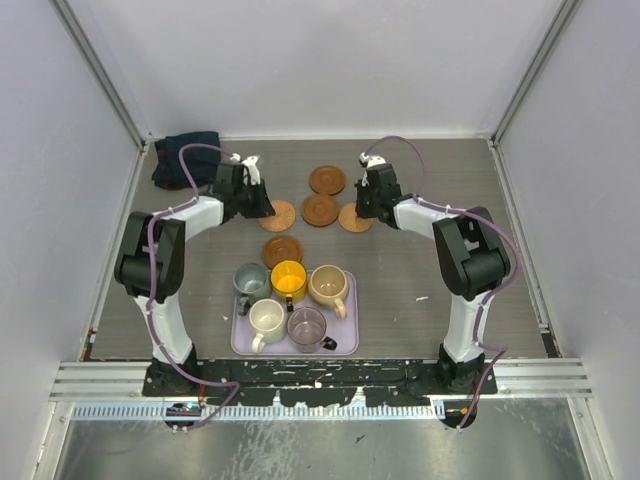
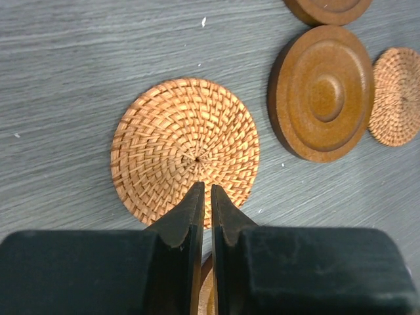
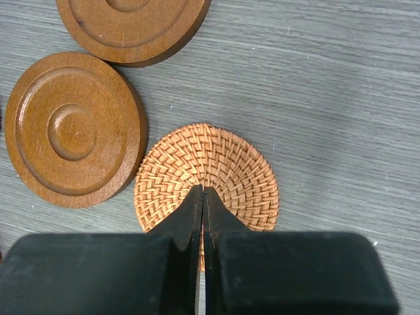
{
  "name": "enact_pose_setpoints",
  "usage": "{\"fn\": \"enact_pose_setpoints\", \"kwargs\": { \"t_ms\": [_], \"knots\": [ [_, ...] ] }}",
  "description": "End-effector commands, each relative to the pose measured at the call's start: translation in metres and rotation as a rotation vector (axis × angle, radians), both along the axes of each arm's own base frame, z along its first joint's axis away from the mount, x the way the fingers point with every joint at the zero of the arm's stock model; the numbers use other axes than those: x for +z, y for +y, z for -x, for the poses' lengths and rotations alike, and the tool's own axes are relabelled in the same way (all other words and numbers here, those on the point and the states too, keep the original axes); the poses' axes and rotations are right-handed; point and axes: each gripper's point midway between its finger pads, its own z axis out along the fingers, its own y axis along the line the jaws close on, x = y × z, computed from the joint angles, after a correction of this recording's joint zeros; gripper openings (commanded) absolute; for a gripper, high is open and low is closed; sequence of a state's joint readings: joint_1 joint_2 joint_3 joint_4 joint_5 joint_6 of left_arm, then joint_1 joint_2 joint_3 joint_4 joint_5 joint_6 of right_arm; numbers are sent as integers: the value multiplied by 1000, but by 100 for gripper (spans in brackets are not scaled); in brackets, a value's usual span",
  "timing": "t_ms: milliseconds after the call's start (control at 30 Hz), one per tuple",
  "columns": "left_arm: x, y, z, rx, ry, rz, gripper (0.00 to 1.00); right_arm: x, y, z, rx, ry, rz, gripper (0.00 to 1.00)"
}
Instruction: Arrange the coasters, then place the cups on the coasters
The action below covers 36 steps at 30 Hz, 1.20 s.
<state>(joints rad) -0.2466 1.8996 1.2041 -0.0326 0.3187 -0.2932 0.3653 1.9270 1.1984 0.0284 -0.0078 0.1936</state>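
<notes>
Now | left gripper [image 2: 205,190]: pinched closed, empty, tips over near rim of round woven-rattan orange coaster [image 2: 185,147], disc lying ahead | right gripper [image 3: 203,191]: likewise closed over second woven coaster [image 3: 207,167] | cups [image 1: 288,282]: on lavender rectangular tray [image 1: 345,342], nearer bases

Here's the left arm [image 1: 160,250], elbow bent high, forearm reaching far and inward to the right. Its mirror, the right arm [image 1: 470,250], reaches far and inward to the left. Down at the wrist, the left gripper [image 2: 205,190] points downward, dark fingers [image 2: 187,216] nearly together, only a sliver between them. The right gripper [image 3: 202,191] points down too, tips pressed together, nothing between them.
</notes>
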Motion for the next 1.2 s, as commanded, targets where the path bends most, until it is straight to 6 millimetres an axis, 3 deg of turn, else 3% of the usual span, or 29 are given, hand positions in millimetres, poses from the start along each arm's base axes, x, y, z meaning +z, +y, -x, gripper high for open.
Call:
{"fn": "enact_pose_setpoints", "kwargs": {
  "t_ms": [0,400,767,967,1033,1167],
  "knots": [
    [4,1,-4,-31,20,-27,10,15,4,-13,-14,-37,-12,2],
    [-15,9,1,-27,101,-89,11,-20,-12,7,-52,66,59,2],
    [-17,40,-17,39,152,-75,14,-37,-49,7,-161,122,179,1],
    [-16,39,-21,22,154,-65,14,-39,-68,-1,-211,134,189,1],
    [-13,38,-22,22,133,-56,18,-41,-79,-5,-240,140,199,1],
    [-5,37,-26,20,94,-46,36,-44,-100,-18,-313,167,142,1]
  ]
}}
